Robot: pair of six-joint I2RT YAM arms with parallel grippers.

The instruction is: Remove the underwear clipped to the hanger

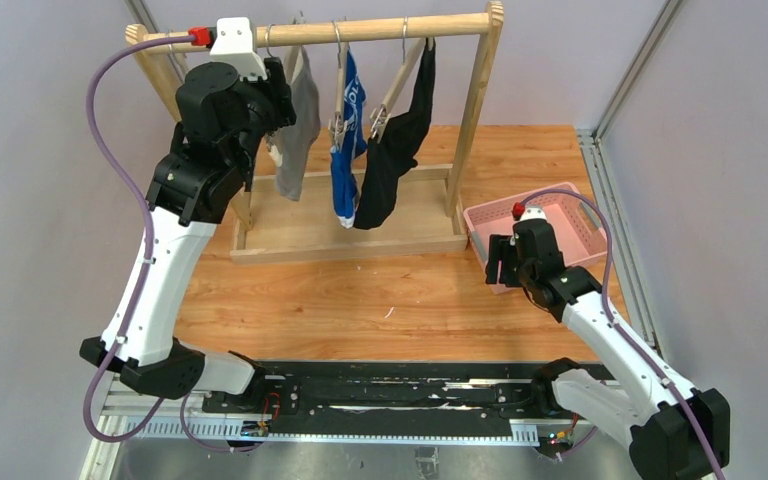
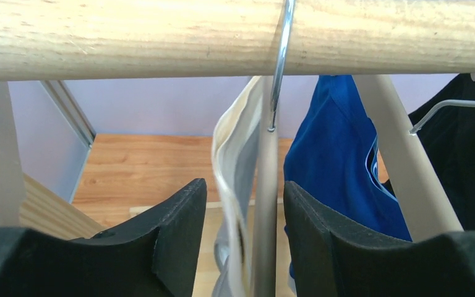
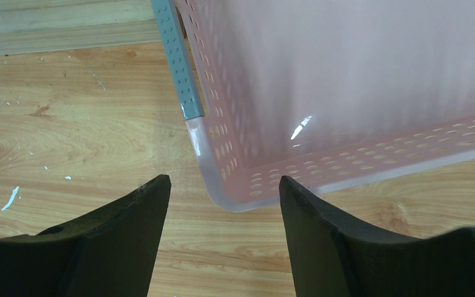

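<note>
Three briefs hang from clip hangers on the wooden rail (image 1: 360,32): grey-beige (image 1: 298,135), bright blue with white lettering (image 1: 348,150) and black (image 1: 392,155). My left gripper (image 1: 282,118) is raised at the grey-beige briefs. In the left wrist view it (image 2: 244,207) is open, with the grey-beige fabric (image 2: 235,154) and its hanger bar (image 2: 266,204) between the jaws, neither visibly touched; the blue briefs (image 2: 334,154) and the black briefs (image 2: 464,161) hang to the right. My right gripper (image 1: 500,262) is open and empty, low over the table beside the pink basket (image 1: 575,225).
The rack stands on a wooden base tray (image 1: 360,235) at the table's back. The pink basket's corner (image 3: 222,154) with a grey handle (image 3: 179,68) lies just ahead of my right gripper (image 3: 222,192). Grey walls close both sides.
</note>
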